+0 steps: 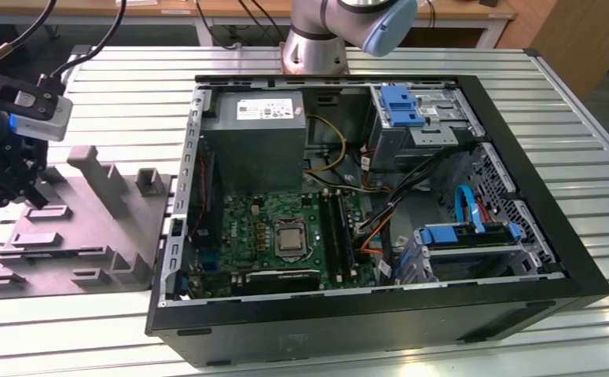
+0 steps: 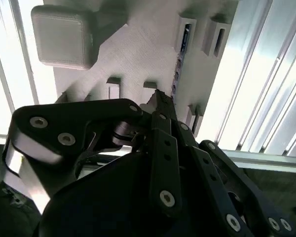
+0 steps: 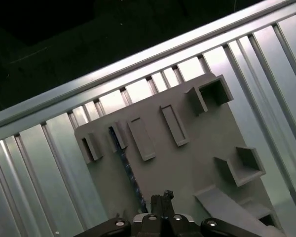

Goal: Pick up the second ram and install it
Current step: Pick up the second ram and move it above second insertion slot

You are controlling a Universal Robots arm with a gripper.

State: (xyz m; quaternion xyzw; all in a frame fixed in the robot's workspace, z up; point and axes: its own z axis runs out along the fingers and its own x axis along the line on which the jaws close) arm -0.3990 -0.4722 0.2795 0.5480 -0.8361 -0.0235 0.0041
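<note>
The second ram (image 3: 126, 165) is a thin blue stick standing on edge in a narrow slot of the grey fixture plate (image 3: 187, 163). In the second wrist view the ram (image 2: 177, 64) runs along the same slot, just beyond my fingertips. My gripper (image 3: 163, 196) hovers over the plate close beside the ram, with its black fingers (image 2: 164, 128) drawn together and nothing between them. In the exterior view the gripper (image 1: 19, 188) hangs over the far-left part of the fixture plate (image 1: 84, 236), far from the open computer case (image 1: 367, 314).
The case lies open on the slatted metal table (image 1: 598, 157), showing a green motherboard (image 1: 247, 232) with long black slots (image 1: 335, 228), a grey power-supply box (image 1: 254, 137), blue drive brackets (image 1: 401, 106) and loose cables (image 1: 388, 212). Raised grey blocks (image 1: 100, 169) stand on the fixture.
</note>
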